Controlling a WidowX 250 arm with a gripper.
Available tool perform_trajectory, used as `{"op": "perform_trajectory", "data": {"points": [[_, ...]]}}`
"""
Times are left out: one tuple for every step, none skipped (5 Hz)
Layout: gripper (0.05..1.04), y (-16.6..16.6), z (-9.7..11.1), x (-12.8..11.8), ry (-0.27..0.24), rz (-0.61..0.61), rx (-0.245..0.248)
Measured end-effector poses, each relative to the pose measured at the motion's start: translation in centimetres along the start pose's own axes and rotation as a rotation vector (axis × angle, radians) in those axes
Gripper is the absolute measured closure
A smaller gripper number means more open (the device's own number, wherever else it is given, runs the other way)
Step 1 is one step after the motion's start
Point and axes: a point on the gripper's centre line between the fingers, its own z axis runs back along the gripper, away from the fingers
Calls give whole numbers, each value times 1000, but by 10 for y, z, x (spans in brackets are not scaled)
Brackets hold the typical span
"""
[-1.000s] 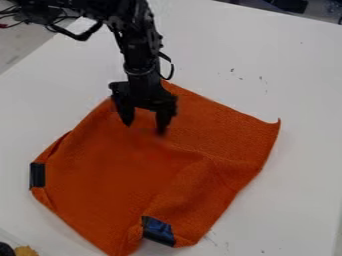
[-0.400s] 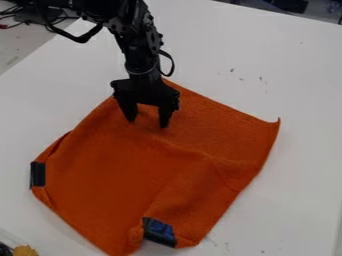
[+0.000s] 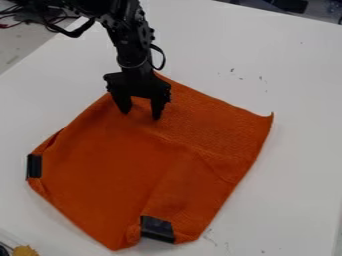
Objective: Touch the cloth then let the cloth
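Observation:
The black gripper (image 3: 141, 116) hangs over the upper part of the orange cloth (image 3: 133, 170), its two fingers apart and pointing down. Both fingertips meet the cloth's surface, and orange fabric shows between them, slightly raised near the upper edge. The cloth lies spread out on the table with soft wrinkles, a raised right corner, and black patches at its left corner and lower edge. Part of the cloth's top edge is hidden behind the gripper.
The white table (image 3: 294, 165) surrounds the cloth, with a few small dark marks on it. Cables lie beyond its upper left edge. A yellow-brown thing (image 3: 25, 250) and a black one stand at the lower left corner.
The gripper has shifted a little toward the upper left. The cloth has slid the same way by a small amount, its right and left corners with it.

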Motion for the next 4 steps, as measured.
{"op": "perform_trajectory", "data": {"points": [[83, 14, 1, 19, 52, -47, 50], [83, 37, 2, 17, 71, -12, 84], [83, 46, 2, 15, 81, 20, 99], [83, 52, 2, 15, 76, 36, 101]]}}
